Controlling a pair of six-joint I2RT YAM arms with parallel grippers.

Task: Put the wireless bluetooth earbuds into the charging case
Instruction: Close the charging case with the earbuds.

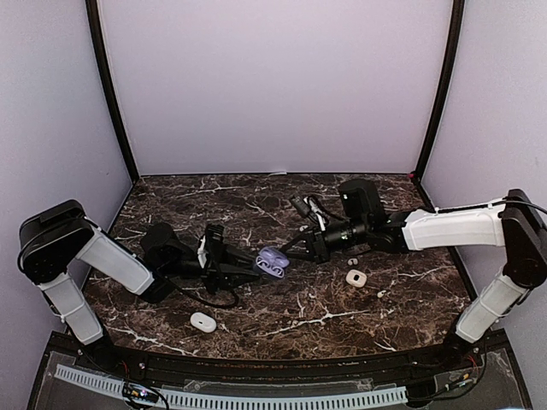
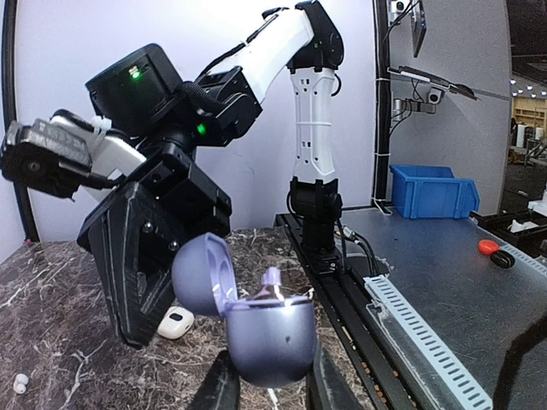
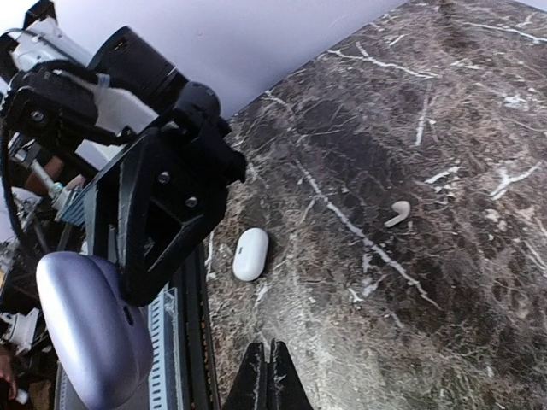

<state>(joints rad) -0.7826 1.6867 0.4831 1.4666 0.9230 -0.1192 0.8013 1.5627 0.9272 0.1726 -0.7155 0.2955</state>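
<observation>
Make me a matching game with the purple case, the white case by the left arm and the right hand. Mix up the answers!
Things:
1. purple case
2. white case by the left arm
3. right hand

Places or states:
A. lying on the table
B. fingers shut, close to the purple case
C. lid open, gripped by the left hand

Pairs: 1-C, 2-A, 3-B

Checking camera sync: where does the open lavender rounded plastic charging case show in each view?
Top external: the lavender rounded plastic charging case sits at centre frame.
Left wrist: bottom centre.
Right wrist: bottom left.
Shared landmark: the black left gripper clamping it.
</observation>
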